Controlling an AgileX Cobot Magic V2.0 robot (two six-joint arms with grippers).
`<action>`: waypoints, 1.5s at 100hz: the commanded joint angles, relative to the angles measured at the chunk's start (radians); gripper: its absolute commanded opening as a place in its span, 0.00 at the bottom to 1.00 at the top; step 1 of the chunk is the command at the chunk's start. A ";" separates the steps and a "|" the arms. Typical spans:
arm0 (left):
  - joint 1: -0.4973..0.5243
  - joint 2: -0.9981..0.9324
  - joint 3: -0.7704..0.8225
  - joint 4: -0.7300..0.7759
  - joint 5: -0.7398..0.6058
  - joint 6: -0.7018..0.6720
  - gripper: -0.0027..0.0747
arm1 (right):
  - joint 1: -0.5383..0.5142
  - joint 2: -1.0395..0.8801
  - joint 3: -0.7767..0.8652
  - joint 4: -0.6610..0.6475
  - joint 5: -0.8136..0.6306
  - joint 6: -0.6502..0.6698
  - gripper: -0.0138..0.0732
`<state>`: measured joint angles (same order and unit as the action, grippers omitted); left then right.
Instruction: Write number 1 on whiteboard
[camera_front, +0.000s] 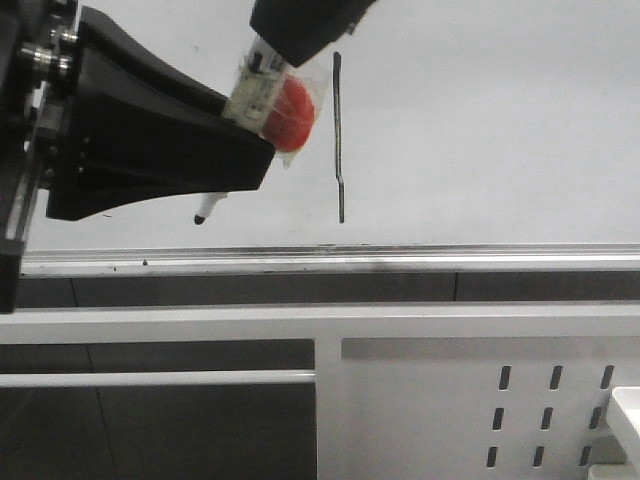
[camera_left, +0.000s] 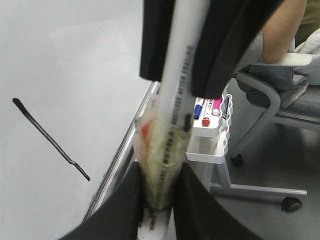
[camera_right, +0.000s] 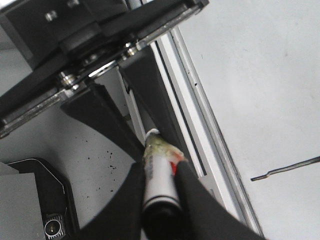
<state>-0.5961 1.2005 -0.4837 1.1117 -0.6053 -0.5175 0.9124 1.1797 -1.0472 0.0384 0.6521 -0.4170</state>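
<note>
At the left of the front view, the black left gripper (camera_front: 215, 175) clamped a white marker pen (camera_front: 210, 207), its dark tip off the large glossy whiteboard (camera_front: 480, 120). Above centre, the right gripper (camera_front: 290, 45) pinched the pen's upper end. Just right stood the thin dark vertical number 1 (camera_front: 338, 135), apparently finished; only withdrawal seemed left.

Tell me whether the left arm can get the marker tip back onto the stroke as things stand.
Probably yes. The left gripper holds the marker, but the right gripper grips its upper end too. The board between tip and stroke is bare.
</note>
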 joint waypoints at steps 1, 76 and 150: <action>-0.005 -0.011 -0.032 -0.080 -0.040 -0.047 0.01 | 0.000 -0.021 -0.034 -0.012 -0.062 -0.009 0.08; -0.005 -0.011 0.085 -0.601 -0.029 0.020 0.01 | -0.160 -0.195 -0.081 -0.006 0.216 0.006 0.08; -0.354 0.006 0.221 -1.516 -0.277 0.610 0.01 | -0.171 -0.336 0.060 0.026 0.202 0.045 0.08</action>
<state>-0.9130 1.2044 -0.2669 -0.3082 -0.7544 0.0369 0.7455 0.8611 -0.9795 0.0409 0.9414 -0.3746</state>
